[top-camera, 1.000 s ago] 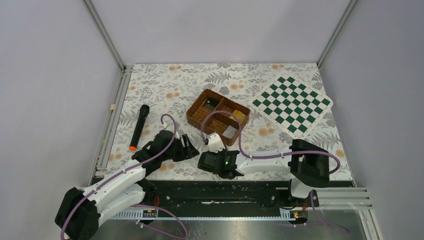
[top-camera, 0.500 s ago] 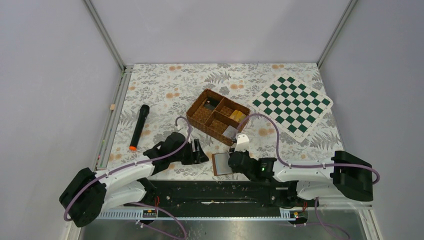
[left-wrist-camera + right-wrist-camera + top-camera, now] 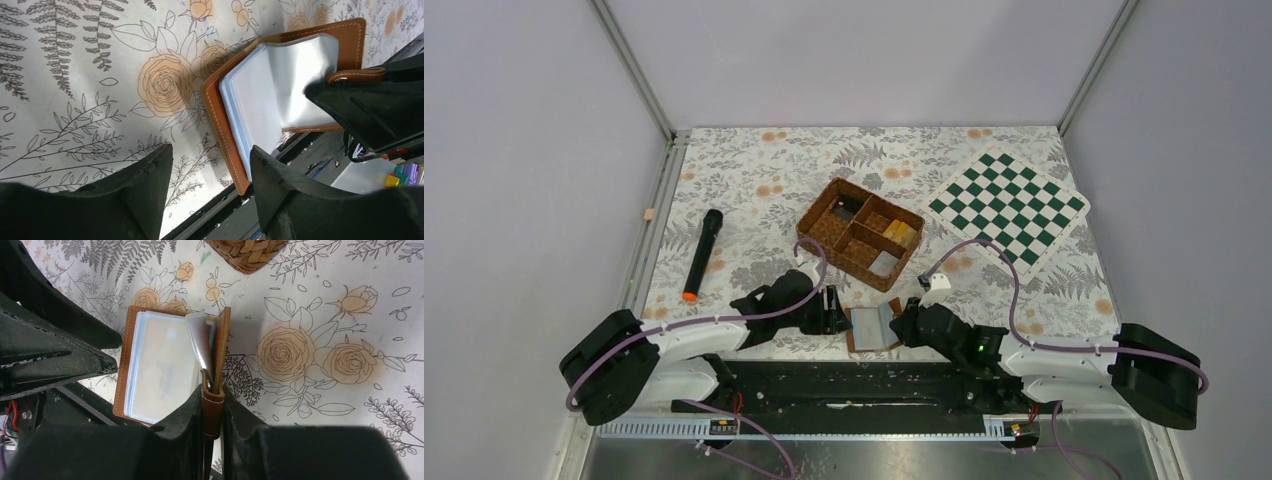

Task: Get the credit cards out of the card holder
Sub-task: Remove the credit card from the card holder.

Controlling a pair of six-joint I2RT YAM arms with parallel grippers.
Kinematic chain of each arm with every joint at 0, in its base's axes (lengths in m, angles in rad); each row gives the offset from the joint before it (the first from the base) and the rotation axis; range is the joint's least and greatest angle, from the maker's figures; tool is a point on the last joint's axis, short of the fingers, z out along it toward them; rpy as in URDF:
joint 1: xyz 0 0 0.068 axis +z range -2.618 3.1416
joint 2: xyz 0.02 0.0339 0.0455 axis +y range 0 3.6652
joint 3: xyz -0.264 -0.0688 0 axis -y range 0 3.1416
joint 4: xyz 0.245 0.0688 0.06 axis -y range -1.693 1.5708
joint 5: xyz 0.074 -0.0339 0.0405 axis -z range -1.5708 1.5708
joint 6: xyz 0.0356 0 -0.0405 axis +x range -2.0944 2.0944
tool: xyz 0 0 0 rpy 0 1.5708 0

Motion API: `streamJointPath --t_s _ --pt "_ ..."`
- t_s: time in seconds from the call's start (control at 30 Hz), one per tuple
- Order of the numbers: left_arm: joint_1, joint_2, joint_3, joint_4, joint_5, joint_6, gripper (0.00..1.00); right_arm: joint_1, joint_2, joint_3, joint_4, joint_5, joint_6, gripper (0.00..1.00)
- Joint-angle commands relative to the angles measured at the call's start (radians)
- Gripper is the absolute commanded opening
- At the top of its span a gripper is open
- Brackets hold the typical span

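A black microphone with an orange tip (image 3: 702,255) lies on the floral counter (image 3: 744,170), well off to the outer side of the left tool (image 3: 211,150) and clear of it. The left tool sits low over the counter with its two fingers (image 3: 145,190) apart and nothing between them. Only bare printed surface shows in the gap, and the stitched left edge of the card holder (image 3: 872,326) lies just beyond the tip of its inner finger.

The card holder is open on the counter between the two tools, at the near edge by the arm rail. Its left half lies flat, with the blue-grey plastic sleeves (image 3: 270,95) facing up. Its right cover stands raised on edge. Whether a card sits inside any sleeve cannot be told.

Beyond both tools, a little further out on the counter, stands a woven brown basket (image 3: 842,262) with three compartments. A yellow-gold piece (image 3: 903,232) lies in one of its right-hand compartments.

The right tool (image 3: 212,390) is closed tight on the card holder. Its fingers pinch the small brown closing tab (image 3: 212,405) together with the upright cover, and one loose sleeve curls up just ahead of the fingertips. The left tool lies directly across the card holder from it, near but not touching it.

A green-and-white chessboard (image 3: 1009,210) lies flat, well beyond the right tool toward the far right corner.
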Motion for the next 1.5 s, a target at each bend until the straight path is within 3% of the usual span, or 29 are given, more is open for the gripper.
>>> streamJointPath --t_s 0.0,0.27,0.57,1.03,1.37,1.47 --pt "-0.025 -0.043 0.054 0.032 -0.037 -0.017 0.57 -0.007 -0.027 -0.026 0.044 -0.040 0.042 0.12" --pt "-0.062 -0.179 0.041 0.049 -0.066 -0.039 0.55 -0.006 -0.100 -0.024 -0.006 -0.015 0.051 0.11" --pt "-0.068 0.021 0.029 0.199 -0.010 -0.051 0.31 -0.010 -0.042 -0.053 0.045 -0.027 0.086 0.12" --pt "-0.075 0.092 0.025 0.188 -0.050 -0.035 0.31 -0.064 -0.013 -0.138 0.150 -0.093 0.125 0.13" --pt "-0.078 0.095 0.002 0.167 -0.080 -0.034 0.23 -0.098 0.050 -0.181 0.208 -0.116 0.190 0.13" --pt "-0.078 0.081 -0.003 0.177 -0.077 -0.035 0.33 -0.099 0.064 -0.178 0.214 -0.119 0.189 0.13"
